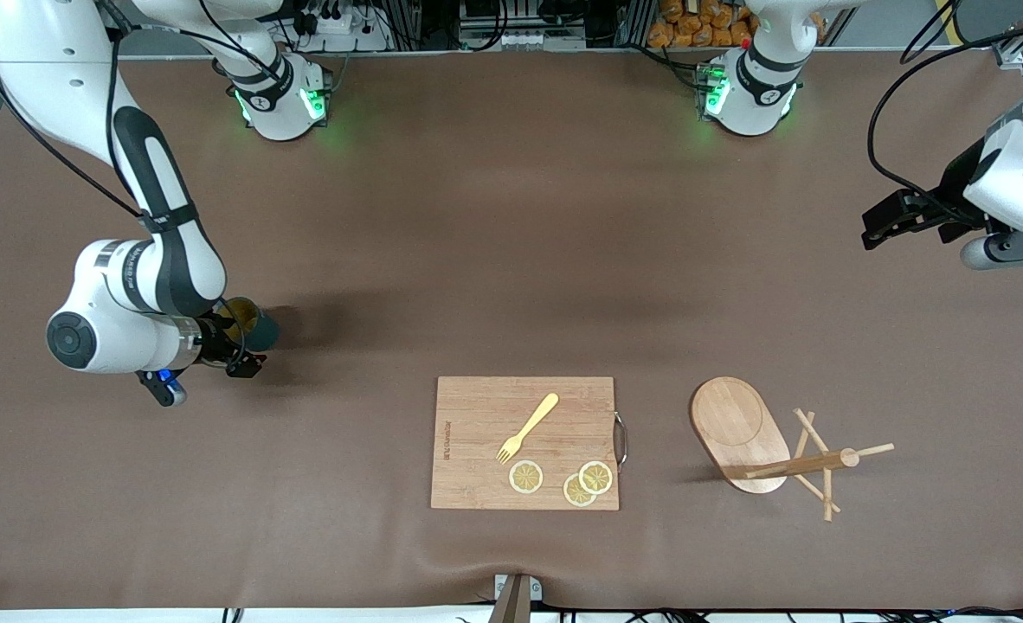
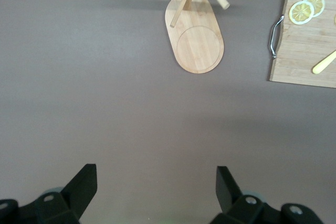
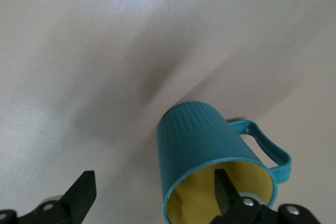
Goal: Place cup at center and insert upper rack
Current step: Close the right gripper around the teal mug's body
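Note:
The dark teal ribbed cup [image 1: 259, 324] stands on the brown mat toward the right arm's end of the table, its yellowish inside [image 3: 226, 192] facing the wrist camera. My right gripper [image 1: 246, 343] is down at the cup and open. One finger [image 3: 227, 190] is inside the rim and the other [image 3: 83, 192] is outside, so the cup wall [image 3: 202, 135] stands between them. The wooden upper rack [image 1: 741, 431] stands upright toward the left arm's end, also in the left wrist view [image 2: 198, 43]. My left gripper [image 1: 882, 223] hangs open and empty over bare mat [image 2: 156, 170].
A wooden cutting board [image 1: 477, 467] with a metal handle lies near the table's front edge, between the cup and the rack. It carries a yellow fork [image 1: 529, 426] and three lemon slices [image 1: 526, 477]. The two arm bases [image 1: 279, 102] stand along the back.

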`<state>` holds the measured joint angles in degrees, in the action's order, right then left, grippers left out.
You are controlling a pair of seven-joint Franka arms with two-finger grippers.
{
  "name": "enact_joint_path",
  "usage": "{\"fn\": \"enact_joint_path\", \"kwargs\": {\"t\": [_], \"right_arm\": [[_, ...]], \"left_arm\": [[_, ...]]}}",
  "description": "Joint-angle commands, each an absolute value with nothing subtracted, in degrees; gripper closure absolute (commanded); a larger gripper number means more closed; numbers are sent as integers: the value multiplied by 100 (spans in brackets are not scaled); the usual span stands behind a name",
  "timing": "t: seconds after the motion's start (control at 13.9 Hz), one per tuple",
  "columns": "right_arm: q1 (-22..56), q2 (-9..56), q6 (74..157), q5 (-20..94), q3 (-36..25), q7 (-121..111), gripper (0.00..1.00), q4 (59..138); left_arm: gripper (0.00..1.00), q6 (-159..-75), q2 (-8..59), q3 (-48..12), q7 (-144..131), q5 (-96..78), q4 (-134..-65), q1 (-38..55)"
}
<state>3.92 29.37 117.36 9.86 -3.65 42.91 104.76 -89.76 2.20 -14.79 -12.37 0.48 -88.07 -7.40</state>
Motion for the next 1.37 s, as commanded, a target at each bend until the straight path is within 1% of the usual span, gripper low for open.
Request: {"fn": "enact_joint_path", "kwargs": {"t": [0.0,0.07,0.22,0.43,0.86,1.08,1.3], "right_arm": [[396,2953,11777,1028,-369,4377,53,10477],[378,2953,11777,1020,-369,4316,68,10477],[352,2953,11777,1020,-369,4280,87,10477],[378,2953,11777,1020,-369,4280,100,10477],[378,2901,11707,1020,-369,4272,100,10459],[422,2690,11610,1028,-343,4306,100,10424],[658,2400,11602,1185,-290,4560,100,10424]], "left_arm": [[0,-9035,158,-1529,-1204,0,-8824,-817],[0,-9035,150,-1521,-1195,-9,-8824,-835],[0,-9018,141,-1521,-1204,-9,-8824,-844],[0,-9018,158,-1521,-1283,0,-8833,-835],[0,-9009,149,-1521,-1301,0,-8851,-826],[0,-8982,141,-1521,-1309,0,-8859,-835],[0,-8982,141,-1521,-1310,0,-8868,-835]]}}
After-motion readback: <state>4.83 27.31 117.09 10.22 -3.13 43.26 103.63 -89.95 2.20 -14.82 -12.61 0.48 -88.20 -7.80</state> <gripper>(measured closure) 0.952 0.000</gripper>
